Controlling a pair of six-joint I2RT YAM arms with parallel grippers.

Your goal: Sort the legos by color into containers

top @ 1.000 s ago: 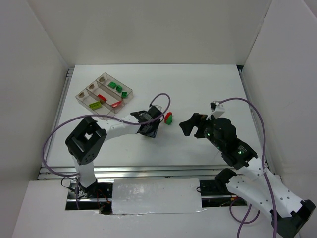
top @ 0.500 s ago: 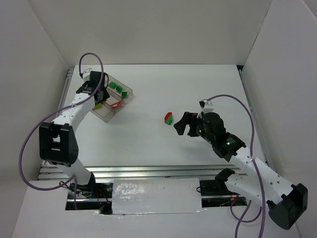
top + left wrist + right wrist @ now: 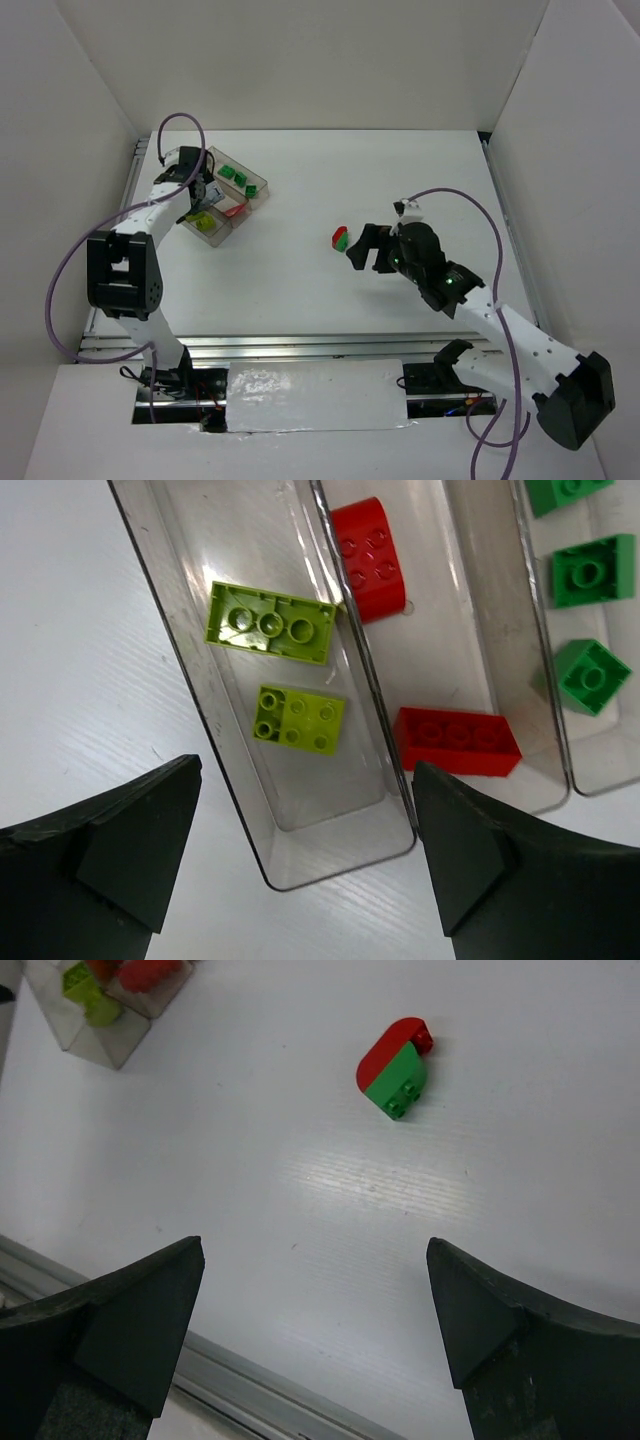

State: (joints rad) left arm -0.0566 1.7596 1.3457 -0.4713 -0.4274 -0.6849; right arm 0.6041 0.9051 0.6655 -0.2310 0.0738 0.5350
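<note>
Jaws on both arms stand wide apart and hold nothing. Those of the left arm (image 3: 150, 212) hang over one end of the clear tray (image 3: 320, 815), which sits toward the far left corner of the worktop (image 3: 400, 170). In the left wrist view, the left fingers (image 3: 120, 850) frame the near end of only the leftmost of the tray's three long compartments.

The compartment on the left of that view holds two yellow-green bricks (image 3: 270, 623), one lying with its hollow underside up and the other just beside it, nearer the tray's end wall. The middle compartment holds two red bricks (image 3: 457, 742). One is a long block close to the end wall, and the other is a rounded piece further up, touching the divider. The compartment on the right holds three green bricks (image 3: 593, 570) in a loose row, the furthest cut off by the frame edge.

Well apart from the tray, near the middle of the worktop, lies the loose pair (image 3: 397, 1065). It is a rounded red piece and a green piece pressed side by side, and we cannot tell whether they are clipped together.

On the right arm (image 3: 500, 322) the jaws are just beside this pair in the top view. In the right wrist view the right fingers (image 3: 110, 1330) sit low in the picture and do not touch the pair, which lies ahead of them. A corner of the tray shows at the upper left of that view.
</note>
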